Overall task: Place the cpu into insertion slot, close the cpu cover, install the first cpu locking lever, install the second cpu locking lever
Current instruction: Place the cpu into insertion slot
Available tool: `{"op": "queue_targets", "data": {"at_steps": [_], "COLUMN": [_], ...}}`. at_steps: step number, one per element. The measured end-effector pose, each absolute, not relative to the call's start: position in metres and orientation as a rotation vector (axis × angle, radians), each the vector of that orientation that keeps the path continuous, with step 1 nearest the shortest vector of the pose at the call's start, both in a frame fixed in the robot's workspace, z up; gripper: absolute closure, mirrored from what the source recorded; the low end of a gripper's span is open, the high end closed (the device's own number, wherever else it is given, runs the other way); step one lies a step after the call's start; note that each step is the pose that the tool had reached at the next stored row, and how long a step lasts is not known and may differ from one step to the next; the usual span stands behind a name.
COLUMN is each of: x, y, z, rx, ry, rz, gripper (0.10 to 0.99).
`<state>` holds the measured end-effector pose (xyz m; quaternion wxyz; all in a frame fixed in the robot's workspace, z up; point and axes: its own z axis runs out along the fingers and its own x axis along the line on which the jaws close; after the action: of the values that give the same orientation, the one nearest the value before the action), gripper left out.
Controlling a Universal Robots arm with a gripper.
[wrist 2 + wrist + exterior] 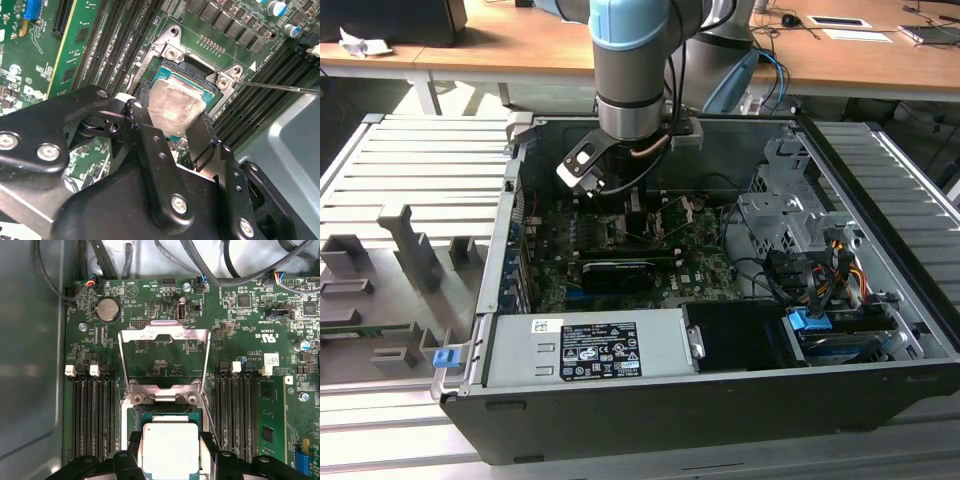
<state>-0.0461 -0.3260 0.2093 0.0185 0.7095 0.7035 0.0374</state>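
cpu: silver-top chip [170,450], pinched btw the fingers right over the insertion slot [194,62]. Can't tell if it's seated or just above it.
gripper: [170,442] black fingers [146,134] pressed onto two opp. edges of the cpu, one each side. Arm [630,70] reaches down into the case.
cpu cover: [140,334] flipped up on its hinge, window showing board behind, standing just beyond the socket. Not closed.
lever: thin metal rod [280,87] runs out from a socket corner. Looks unlatched, my read.
step: I'd say cpu placement, first of four. Cover + both levers not done.
risk 1: can't tell if the chip is level. If it goes in skewed or rotated, socket pins could bend.
risk 2: fingers sit tight by the socket rim. Letting go unevenly could nudge the chip off its seat or scrape the rim.
risk 3: cover stands upright close to the fingers. A bump could knock it down onto them.
board: green motherboard [235,340], mem. slots [90,415] on both sides of the socket, coin battery [106,310] beyond the cover.
case: open black pc case [620,410] on its side, psu [590,345] by the near wall, cable bundle [840,265] at the exterior view's right.
room: grey slatted table [410,150] under the case, grey fixture blocks [410,245] at the exterior view's left, wooden desks [500,40] behind.
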Motion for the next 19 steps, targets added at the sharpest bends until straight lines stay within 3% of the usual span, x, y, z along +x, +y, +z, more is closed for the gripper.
{"op": "queue_targets", "data": {"at_steps": [19], "x": [-0.0461], "y": [-0.3212], "z": [0.2011], "rx": [2.212], "ry": [2.175], "rz": [0.115], "gripper": [0.549]}}
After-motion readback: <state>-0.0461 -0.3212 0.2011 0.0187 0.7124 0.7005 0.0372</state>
